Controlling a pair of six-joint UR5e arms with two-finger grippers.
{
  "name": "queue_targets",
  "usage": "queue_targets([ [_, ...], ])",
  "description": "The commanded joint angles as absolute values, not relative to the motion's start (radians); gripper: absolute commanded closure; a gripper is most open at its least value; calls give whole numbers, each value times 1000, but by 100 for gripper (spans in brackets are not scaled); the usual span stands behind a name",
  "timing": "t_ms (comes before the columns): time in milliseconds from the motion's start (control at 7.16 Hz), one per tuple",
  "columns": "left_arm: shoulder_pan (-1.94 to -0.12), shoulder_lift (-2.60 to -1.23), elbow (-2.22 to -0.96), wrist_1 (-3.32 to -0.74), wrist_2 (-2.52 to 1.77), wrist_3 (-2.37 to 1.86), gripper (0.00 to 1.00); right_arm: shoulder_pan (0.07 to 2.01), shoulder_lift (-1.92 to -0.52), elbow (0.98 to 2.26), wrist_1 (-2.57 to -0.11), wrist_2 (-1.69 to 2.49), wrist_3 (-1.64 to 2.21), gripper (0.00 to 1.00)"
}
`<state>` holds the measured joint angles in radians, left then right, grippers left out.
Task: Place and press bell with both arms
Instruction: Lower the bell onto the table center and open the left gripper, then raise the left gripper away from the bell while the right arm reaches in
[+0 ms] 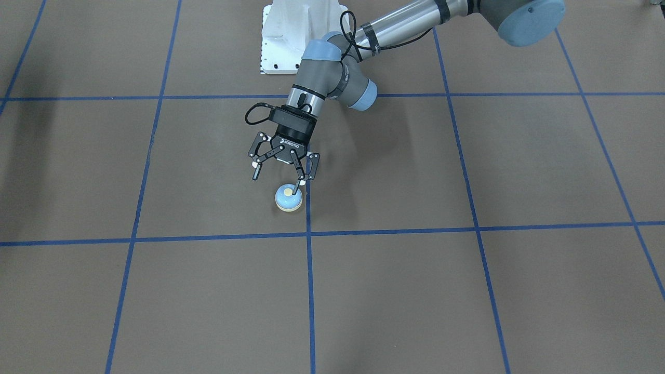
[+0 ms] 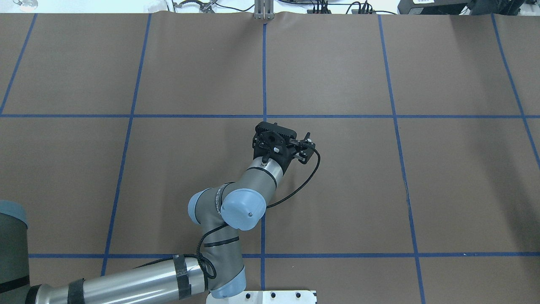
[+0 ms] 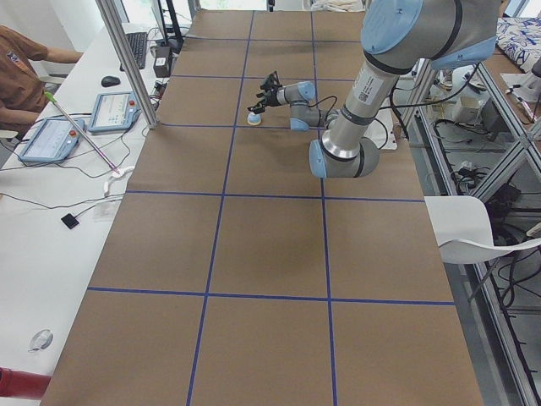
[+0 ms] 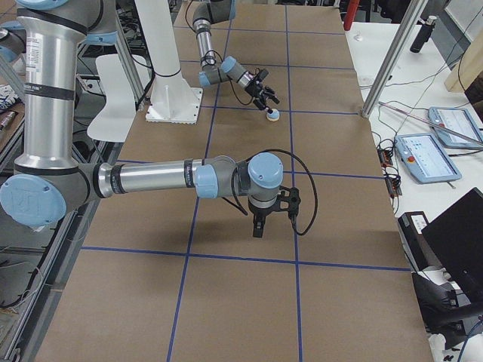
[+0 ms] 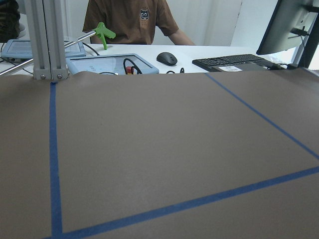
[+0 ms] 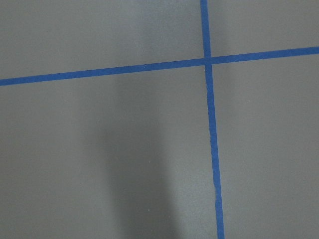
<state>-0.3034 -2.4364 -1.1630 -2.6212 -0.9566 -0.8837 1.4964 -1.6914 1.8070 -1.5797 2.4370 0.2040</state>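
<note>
- Desk (image 1: 467,291): brown cover, marked into squares by blue tape lines (image 1: 310,291).
- Left arm (image 1: 400,23): reaches out to mid-desk.
- Right arm (image 4: 151,179): well apart from the left arm, seen clearly only in the exterior right view.
- Left claw (image 1: 277,183): spread wide, gripping nothing. One fingertip (image 1: 297,188) is over the top of the bell (image 1: 289,200); contact not resolvable.
- Right claw (image 4: 259,226): points down above the desk; wide open.
- Bell: upright on the desk, just beside a tape crossing.
</note>
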Motion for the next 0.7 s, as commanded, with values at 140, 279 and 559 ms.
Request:
queue_targets([
  [140, -501, -2371, -1280, -2502, -1205, -885, 0, 1496, -1626, 1804, -1578, 2442, 259, 0],
  [279, -588, -2364, -1284, -2415, -1326, -885, 0, 1496, -1597, 1809, -1578, 2453, 276, 0],
  [559, -736, -2362, -1345, -2147, -1554, -879, 0, 1433, -1530, 1810, -1575, 2450, 450, 0],
])
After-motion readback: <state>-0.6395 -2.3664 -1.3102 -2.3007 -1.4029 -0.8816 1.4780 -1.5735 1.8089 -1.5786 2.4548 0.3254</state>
